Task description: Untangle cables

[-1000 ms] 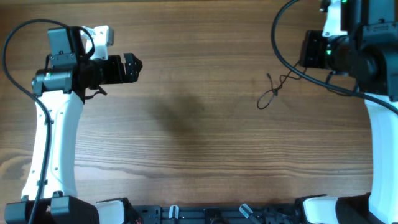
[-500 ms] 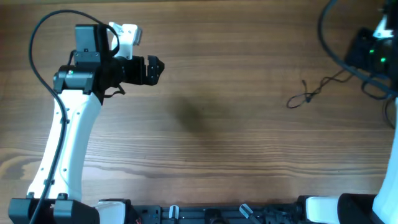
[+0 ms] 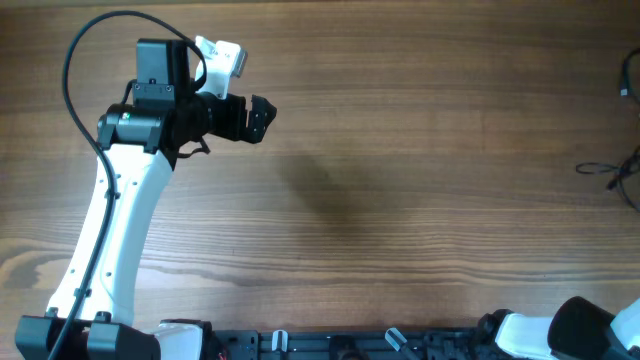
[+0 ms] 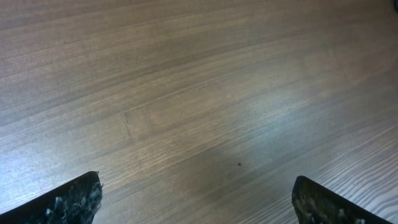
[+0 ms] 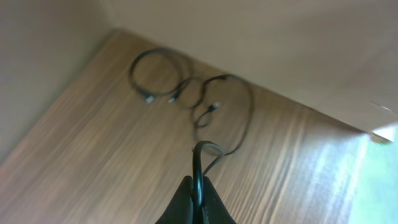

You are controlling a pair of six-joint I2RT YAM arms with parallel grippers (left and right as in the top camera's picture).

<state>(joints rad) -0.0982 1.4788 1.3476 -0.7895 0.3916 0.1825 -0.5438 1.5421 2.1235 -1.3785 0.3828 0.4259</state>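
**A:** Since a second earlier, the held cable had been carried through the air from right of centre to the far right, and the right arm had almost wholly left the overhead view. What did the right claw (image 5: 198, 190) have?

**B:** It was pressed together on one thin strand, right at the tips. From the pinch the strand rose in a small bend. It then hung down in the air, above loose loops lying flat on the wood, with the plugs (image 5: 215, 106) among them, close to the wall (image 5: 280, 50).

**A:** So the tangle was not lifted?

**B:** No. Only the held strand was off the wood. The loops lay beyond it and crossed one another, but the view was blurred, so I could not tell which strand passed over which.

**A:** And the left claw (image 3: 264, 118)?

**B:** Spread wide over bare wood, well apart from the cables, holding nothing.

**A:** How should the pull have been done, then?

**B:** Slowly, I judged, and low along the table, away from the loops, so a crossing could slip open instead of cinching into a knot. The grip was at the very tips, so a jerk could have stripped the wire out. With the cables so near the edge, I would have drawn them back toward the middle. There the left claw could have pinned a loop while the right drew its strand free.
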